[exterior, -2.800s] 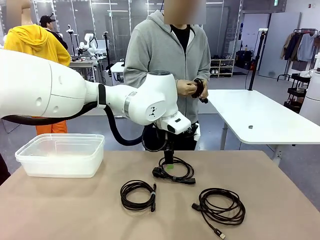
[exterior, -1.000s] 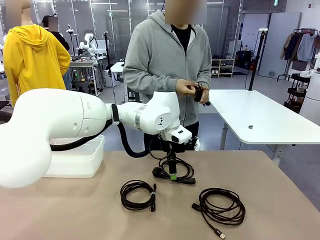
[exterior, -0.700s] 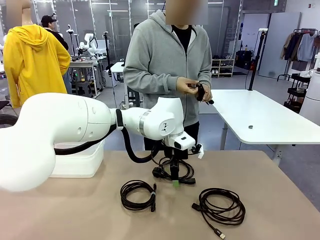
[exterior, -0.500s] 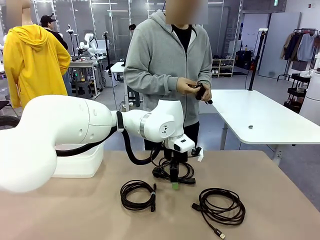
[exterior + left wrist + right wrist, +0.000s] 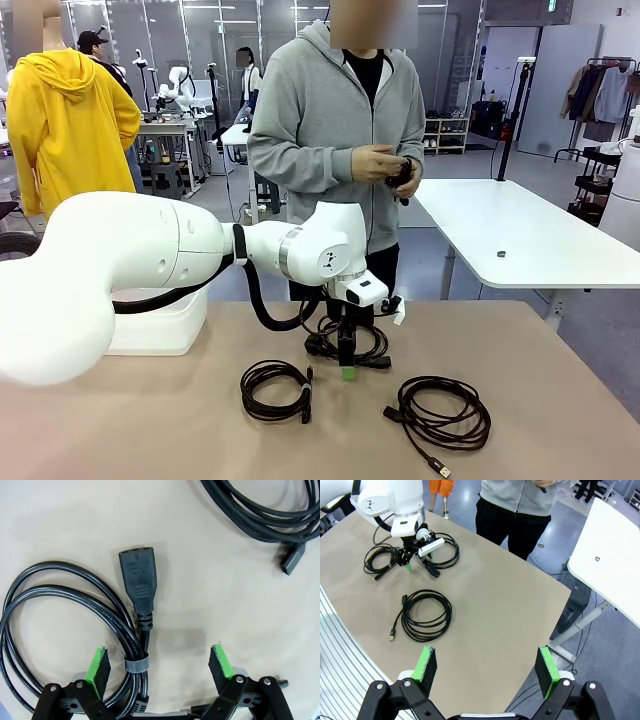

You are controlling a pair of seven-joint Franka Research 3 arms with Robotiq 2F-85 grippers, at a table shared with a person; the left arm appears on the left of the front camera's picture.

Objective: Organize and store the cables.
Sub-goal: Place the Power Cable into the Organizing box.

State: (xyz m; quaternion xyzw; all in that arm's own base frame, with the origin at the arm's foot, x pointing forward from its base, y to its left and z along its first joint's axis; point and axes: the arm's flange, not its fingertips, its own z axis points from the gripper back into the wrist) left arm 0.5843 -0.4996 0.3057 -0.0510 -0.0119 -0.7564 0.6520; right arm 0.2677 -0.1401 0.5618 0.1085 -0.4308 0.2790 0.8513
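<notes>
The banded cable [image 5: 111, 619] lies with its band [image 5: 136, 664] just inside one pad of the left gripper [image 5: 160, 661], whose jaws are wide apart and empty; better to centre over the band before closing, though the coil's near part is cut off and pad height is unclear.

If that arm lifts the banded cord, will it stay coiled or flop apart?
Probably it stays coiled: a grey band binds the cord into one bundle. The free plug end would likely dangle. Its thick, smooth jacket looks fairly stiff, so the loop may sag only slightly.
</notes>
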